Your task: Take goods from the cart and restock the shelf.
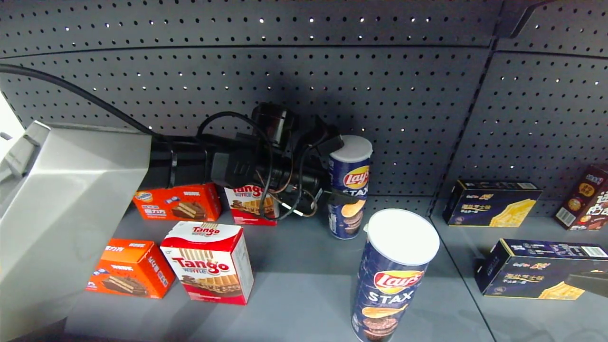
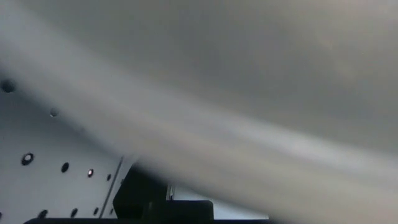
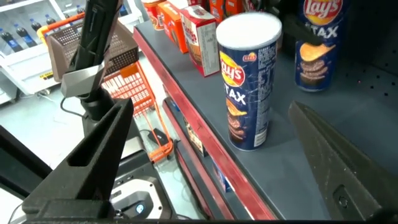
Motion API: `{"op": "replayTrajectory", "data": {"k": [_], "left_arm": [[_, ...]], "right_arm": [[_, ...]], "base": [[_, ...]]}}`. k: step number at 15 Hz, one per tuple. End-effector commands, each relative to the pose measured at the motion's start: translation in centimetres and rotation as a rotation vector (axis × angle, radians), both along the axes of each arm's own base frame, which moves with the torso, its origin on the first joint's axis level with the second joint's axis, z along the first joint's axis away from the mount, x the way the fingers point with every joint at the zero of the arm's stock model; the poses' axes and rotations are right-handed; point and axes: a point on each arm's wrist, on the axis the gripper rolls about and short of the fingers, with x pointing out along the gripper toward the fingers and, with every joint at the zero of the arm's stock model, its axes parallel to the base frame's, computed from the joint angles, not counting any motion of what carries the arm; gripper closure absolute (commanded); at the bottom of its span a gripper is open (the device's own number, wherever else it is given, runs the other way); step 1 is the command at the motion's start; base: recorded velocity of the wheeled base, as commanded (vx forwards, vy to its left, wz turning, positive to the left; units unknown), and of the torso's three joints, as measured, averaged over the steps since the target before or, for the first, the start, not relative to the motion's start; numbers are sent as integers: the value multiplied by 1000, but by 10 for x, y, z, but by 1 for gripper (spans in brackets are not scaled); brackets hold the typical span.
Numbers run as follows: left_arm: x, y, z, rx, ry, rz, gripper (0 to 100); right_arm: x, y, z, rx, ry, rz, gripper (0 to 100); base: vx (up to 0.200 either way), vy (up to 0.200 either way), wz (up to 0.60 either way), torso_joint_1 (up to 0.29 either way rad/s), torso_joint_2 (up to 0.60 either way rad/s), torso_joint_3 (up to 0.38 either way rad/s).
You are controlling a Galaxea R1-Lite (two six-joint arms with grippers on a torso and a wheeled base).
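Your back chips can [image 1: 350, 178] is a tall dark-blue cardboard tube with a flat white plastic lid. It stands upright at the rear of the shelf [image 1: 294, 289], close to the perforated grey pegboard [image 1: 285, 71]. A second tube of the same kind, the front chips can [image 1: 394, 275], stands upright near the shelf's front edge, well apart from the first.

Your left gripper [image 1: 332, 190] is clasped on the back chips can at mid-height, with one black finger lying across its label. Your right gripper [image 3: 208, 112] holds nothing. Its two dark angular fingers are spread wide, one over the shelf and one out past its front edge, near the front chips can without touching it.

Two red-and-white wafer boxes [image 1: 211, 261] and two orange cake boxes [image 1: 130, 268] lie under and beside your left arm. Flat navy boxes [image 1: 491, 202] sit in the next bay. The orange wire cart [image 3: 124, 68] stands on the floor below the shelf.
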Motion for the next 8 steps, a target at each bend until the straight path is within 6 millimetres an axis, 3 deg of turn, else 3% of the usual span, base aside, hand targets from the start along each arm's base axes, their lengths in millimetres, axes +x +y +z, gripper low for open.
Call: {"op": "replayTrajectory", "data": {"k": [1,8], "left_arm": [[3,-1,-4,2,4,1,100],[5,-2,-10,8,15,1,100]], "right_arm": [[0,0,-1,-1,4,0,0],[-2,-1,-5,-1,9,0,0]], "base": [[0,0,0,0,0,0],[0,0,0,0,0,0]]}}
